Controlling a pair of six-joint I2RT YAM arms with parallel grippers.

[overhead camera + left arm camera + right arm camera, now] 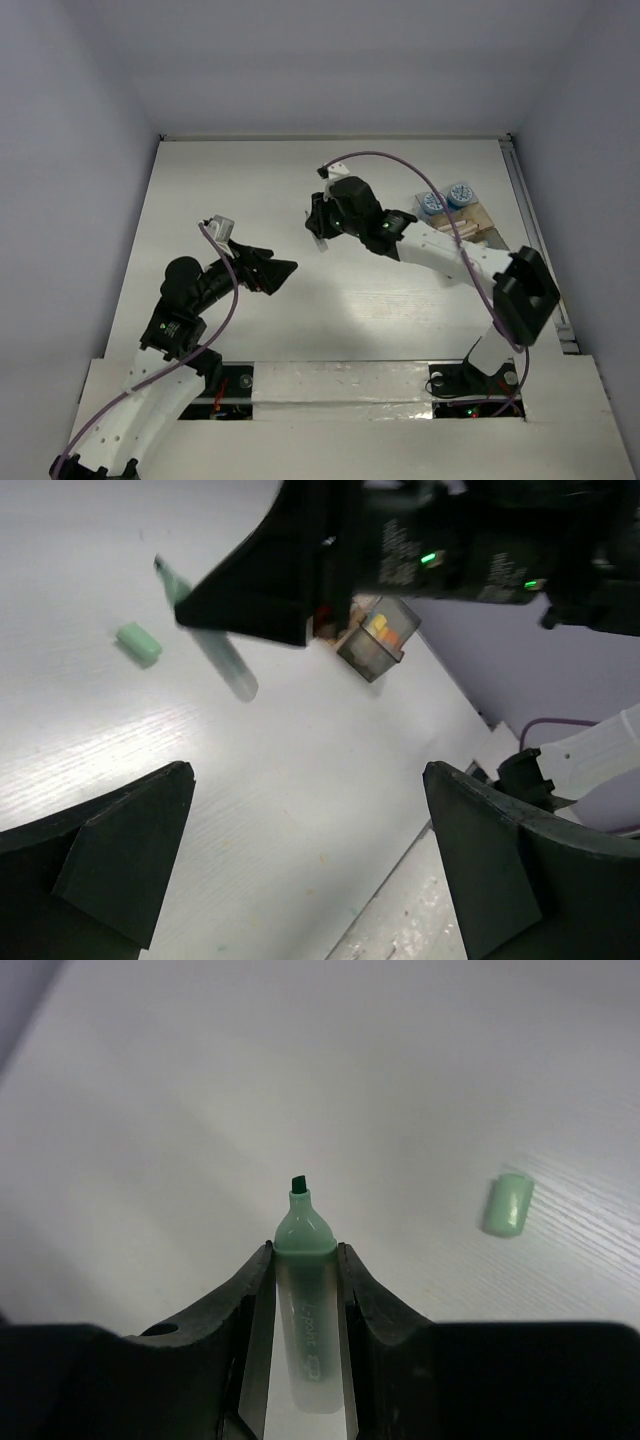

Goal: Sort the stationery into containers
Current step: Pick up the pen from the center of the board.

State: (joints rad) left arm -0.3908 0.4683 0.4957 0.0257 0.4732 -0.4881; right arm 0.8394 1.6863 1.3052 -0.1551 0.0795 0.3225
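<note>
Bench [250, 200] carries the containers [478, 225] at the top view's upper right. Right tool [305, 1252] pinches the green highlighter [305, 1305] by its barrel, tip bare; carry it there level. Left tool [310, 865] hangs spread wide, empty. Collect the loose cap [508, 1205] afterwards.
</note>
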